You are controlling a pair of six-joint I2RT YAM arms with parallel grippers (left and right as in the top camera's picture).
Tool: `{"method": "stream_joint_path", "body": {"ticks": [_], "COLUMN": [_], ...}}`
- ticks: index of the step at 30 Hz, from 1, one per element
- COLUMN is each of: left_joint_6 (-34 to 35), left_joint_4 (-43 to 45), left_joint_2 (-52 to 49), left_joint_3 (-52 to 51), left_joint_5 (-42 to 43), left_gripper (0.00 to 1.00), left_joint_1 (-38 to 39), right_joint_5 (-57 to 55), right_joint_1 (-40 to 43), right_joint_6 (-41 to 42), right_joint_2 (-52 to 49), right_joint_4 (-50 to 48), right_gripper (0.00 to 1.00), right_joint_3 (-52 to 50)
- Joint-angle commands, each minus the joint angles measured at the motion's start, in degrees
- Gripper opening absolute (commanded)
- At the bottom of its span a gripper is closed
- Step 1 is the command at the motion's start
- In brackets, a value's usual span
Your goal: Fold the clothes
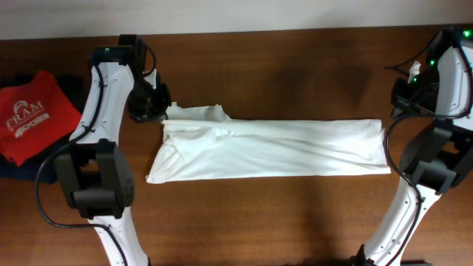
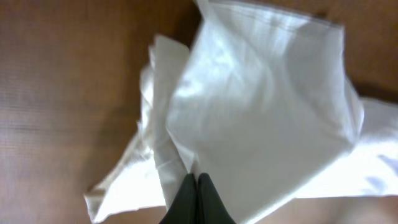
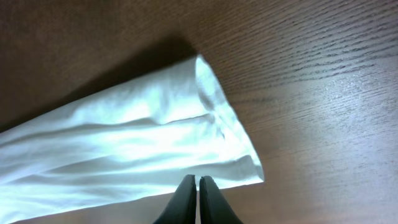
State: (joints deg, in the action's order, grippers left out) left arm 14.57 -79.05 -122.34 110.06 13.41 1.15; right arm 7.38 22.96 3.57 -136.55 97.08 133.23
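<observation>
- The left arm reaches in from the worktop's (image 1: 295,66) near edge, with its white upper link rising and its wrist bent down.
- The left pincer (image 2: 196,180) is closed on a pinch of the shirt (image 1: 273,148). Loose folds fan out from its tips, and a broad flap spreads ahead of it and to its right.
- In the overhead view this pincer touches the far corner of the bunched, collar-side end. The rest of the shirt stretches away from it as a long folded band across the worktop.
- The right arm reaches in from the same near edge, a green light on its upper joint, with its wrist held above the worktop.
- The right pincer (image 3: 198,180) has its fingers pressed together with nothing between them. The shirt's squared end lies just ahead of its tips, and the band runs off to its left.
- The worktop is dark brown wood grain, bare to the right of that pincer.
- Behind the left arm, well apart from its pincer, a red shirt (image 1: 33,114) with white lettering lies on a dark garment (image 1: 15,170).
- A pale wall strip (image 1: 222,15) borders the far edge.
</observation>
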Motion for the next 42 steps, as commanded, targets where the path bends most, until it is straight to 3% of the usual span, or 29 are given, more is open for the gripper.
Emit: {"method": "stream_joint_path", "body": {"ticks": [1,4,5,7,8,14,19,22,25,39,42], "left_joint_6": [-1.22,-1.46,-1.44,-1.44,-1.44,-1.42,-1.42,-1.42,-1.42,-1.42,-1.42], "left_joint_4": [-5.33,-8.00,-7.98,-8.00,-7.98,-4.85,-2.40,-2.43,-2.34,-1.95,-1.95], "left_joint_2": [2.60,2.58,2.58,2.58,2.58,2.58,2.58,2.58,2.58,2.58,2.58], "left_joint_3": [0.57,0.50,0.50,0.50,0.50,0.46,0.46,0.46,0.46,0.46,0.46], "left_joint_5": [-0.81,-1.03,-1.01,-1.03,-1.07,-1.25,-1.27,-2.34,-2.36,-2.36,-2.36], "left_gripper": [0.00,0.00,0.00,0.00,0.00,0.00,0.00,0.00,0.00,0.00,0.00], "left_joint_1": [-0.48,-0.42,-0.42,-0.42,-0.42,1.20,3.23,3.21,3.21,3.21,3.21], "right_joint_5": [-0.52,-0.50,0.90,7.50,7.85,6.78,4.87,3.34,3.32,1.90,2.10], "right_joint_1": [0.31,0.33,0.31,0.31,0.31,0.33,0.28,0.28,0.26,0.26,0.26], "right_joint_6": [-0.42,-0.44,-2.64,-7.74,-7.87,-6.10,0.39,0.37,0.37,0.37,0.37], "right_joint_2": [1.62,1.64,1.64,1.64,1.64,1.44,1.40,1.40,1.29,1.18,1.18], "right_joint_4": [0.28,0.28,0.28,0.28,0.28,0.11,-7.80,-9.70,-9.90,-13.86,-15.10], "right_gripper": [0.08,0.07,0.12,0.40,0.42,0.42,0.41,0.41,0.31,0.30,0.26], "right_joint_3": [-3.96,-10.01,-11.13,-11.19,-11.19,-12.15,-16.94,-18.95,-19.54,-21.86,-23.19]}}
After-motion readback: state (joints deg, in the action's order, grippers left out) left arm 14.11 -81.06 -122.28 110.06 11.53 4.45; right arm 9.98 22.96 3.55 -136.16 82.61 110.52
